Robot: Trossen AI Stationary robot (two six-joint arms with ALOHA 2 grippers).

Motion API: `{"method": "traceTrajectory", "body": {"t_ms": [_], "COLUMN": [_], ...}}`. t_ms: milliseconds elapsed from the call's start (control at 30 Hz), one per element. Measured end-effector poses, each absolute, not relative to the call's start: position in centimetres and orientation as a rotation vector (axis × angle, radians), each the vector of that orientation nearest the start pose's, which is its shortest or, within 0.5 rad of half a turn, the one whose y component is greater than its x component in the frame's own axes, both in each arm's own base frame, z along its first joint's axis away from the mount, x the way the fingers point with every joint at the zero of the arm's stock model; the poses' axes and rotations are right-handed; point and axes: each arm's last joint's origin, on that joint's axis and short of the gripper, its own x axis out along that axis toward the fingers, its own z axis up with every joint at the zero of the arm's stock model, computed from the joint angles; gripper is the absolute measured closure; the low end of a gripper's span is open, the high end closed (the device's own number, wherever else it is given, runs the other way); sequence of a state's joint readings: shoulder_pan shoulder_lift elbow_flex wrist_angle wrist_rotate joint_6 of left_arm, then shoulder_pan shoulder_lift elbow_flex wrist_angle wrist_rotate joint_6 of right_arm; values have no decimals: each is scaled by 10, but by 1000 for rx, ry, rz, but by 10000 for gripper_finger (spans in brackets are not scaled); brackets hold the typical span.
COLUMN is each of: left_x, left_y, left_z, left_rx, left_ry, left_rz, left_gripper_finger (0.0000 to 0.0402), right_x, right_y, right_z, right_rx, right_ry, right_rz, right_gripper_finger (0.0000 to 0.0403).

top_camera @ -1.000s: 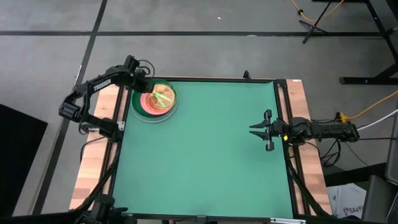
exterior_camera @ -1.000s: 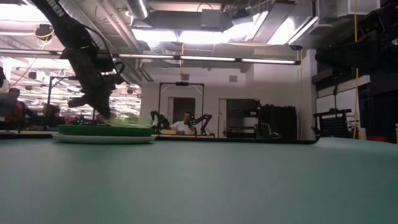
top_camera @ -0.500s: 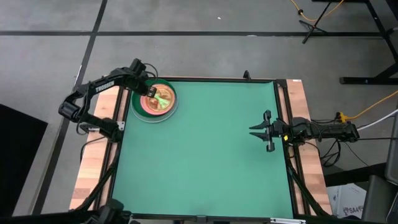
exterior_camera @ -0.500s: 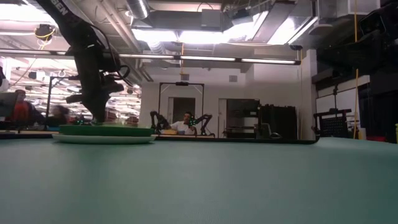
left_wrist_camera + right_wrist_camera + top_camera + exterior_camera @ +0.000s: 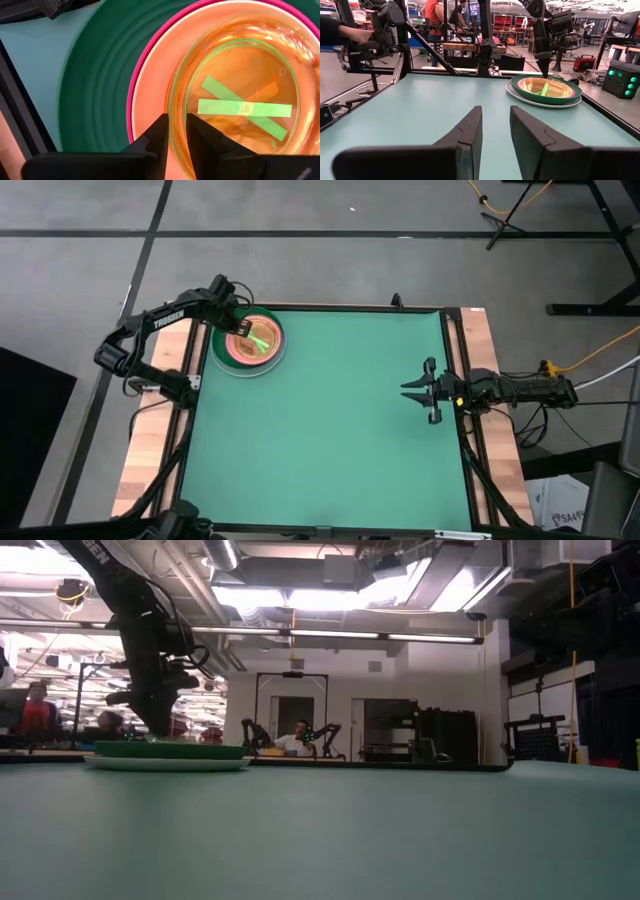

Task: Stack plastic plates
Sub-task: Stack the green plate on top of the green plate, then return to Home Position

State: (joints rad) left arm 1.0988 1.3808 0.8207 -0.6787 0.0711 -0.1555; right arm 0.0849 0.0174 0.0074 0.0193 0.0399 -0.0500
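The plastic plates form one stack (image 5: 266, 356) at the table's far left corner; it also shows in the low view (image 5: 200, 752) and the right wrist view (image 5: 570, 94). The left wrist view shows the dark green plate (image 5: 95, 90), the magenta rim (image 5: 131, 95) and the small translucent plates with green bars (image 5: 245, 107) nested on top. My left gripper (image 5: 240, 330) (image 5: 158, 732) (image 5: 177, 131) stands over the stack's left part, pointing down, starting to let go of the top translucent plate. My right gripper (image 5: 404, 387) (image 5: 495, 125) waits open at the table's right edge. My left gripper comes from above, pointing down, and has the rim of the top translucent plate (image 5: 171, 107) between its two fingers, one finger outside the rim (image 5: 159, 131) and one inside the bowl (image 5: 197, 134). The plate lies flat, nested in the stack.
The green mat (image 5: 330, 430) stretches bare from the stack to my right arm. A black frame and wooden side boards (image 5: 150, 450) border the table. People and other robot rigs show in the room beyond the far edge.
My left gripper shifted a little toward the stack's middle and turned from tilted to upright. The translucent green plate it carried, tilted and blurred above the stack, came down flat into the nested plates. In the last half second my left gripper began to open.
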Motion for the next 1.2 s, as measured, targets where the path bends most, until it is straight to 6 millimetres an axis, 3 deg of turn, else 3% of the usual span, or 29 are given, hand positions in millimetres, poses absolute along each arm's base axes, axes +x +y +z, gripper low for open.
{"method": "traceTrajectory", "body": {"t_ms": [333, 667, 900, 1200], "left_x": [112, 120, 164, 244], "left_y": [215, 225, 201, 123], "left_z": [195, 237, 265, 285], "left_rx": [-853, -818, -658, -378], "left_ry": [997, 973, 856, 584], "left_rz": [994, 976, 670, 309], "left_gripper_finger": [339, 343, 360, 399], "right_x": [98, 98, 98, 98], "right_y": [7, 7, 7, 7], "right_z": [167, 167, 167, 167], "right_rx": [-50, -50, -50, -50], "right_ry": [-10, -10, -10, -11], "right_rz": [45, 45, 45, 44], "right_gripper_finger": [315, 315, 315, 315]}}
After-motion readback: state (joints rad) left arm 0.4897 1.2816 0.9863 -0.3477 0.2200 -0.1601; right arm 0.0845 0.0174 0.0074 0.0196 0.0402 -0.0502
